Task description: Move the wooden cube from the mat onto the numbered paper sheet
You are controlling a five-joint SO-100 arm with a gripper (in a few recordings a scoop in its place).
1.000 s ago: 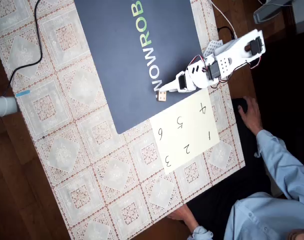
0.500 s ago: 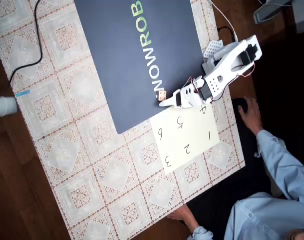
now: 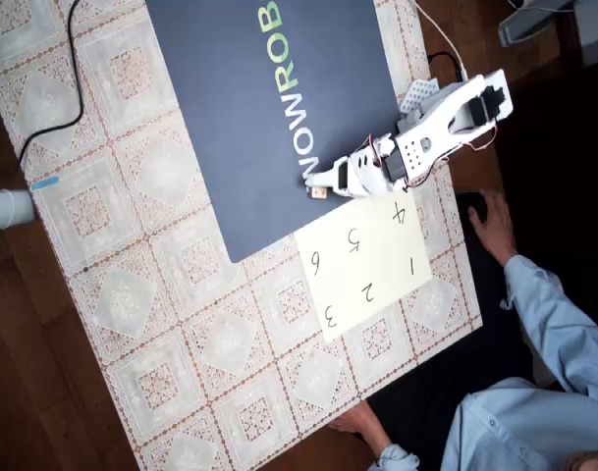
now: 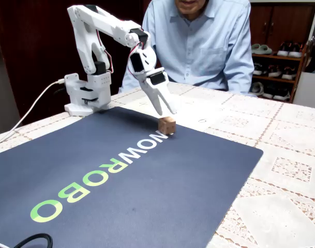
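Note:
The wooden cube (image 3: 318, 193) (image 4: 166, 125) rests on the navy mat (image 3: 249, 118) (image 4: 121, 181), near the mat's corner closest to the sheet. The tips of my white gripper (image 3: 314, 181) (image 4: 170, 110) hang just above the cube, slanting down toward it, with the fingers (image 4: 160, 98) spread apart and nothing between them. The numbered paper sheet (image 3: 367, 257) (image 4: 196, 111) lies on the tablecloth right beside that corner of the mat, a short way from the cube.
A person sits at the table edge beyond the sheet, one hand (image 3: 490, 226) on the knee and another hand (image 3: 357, 422) on the table edge. A black cable (image 3: 68, 78) crosses the lace tablecloth (image 3: 161, 324). The arm's base (image 4: 85, 98) stands behind the mat.
The gripper came down lower and shifted a little toward the lettering, over the mat. The cube stayed at about the same place on the mat.

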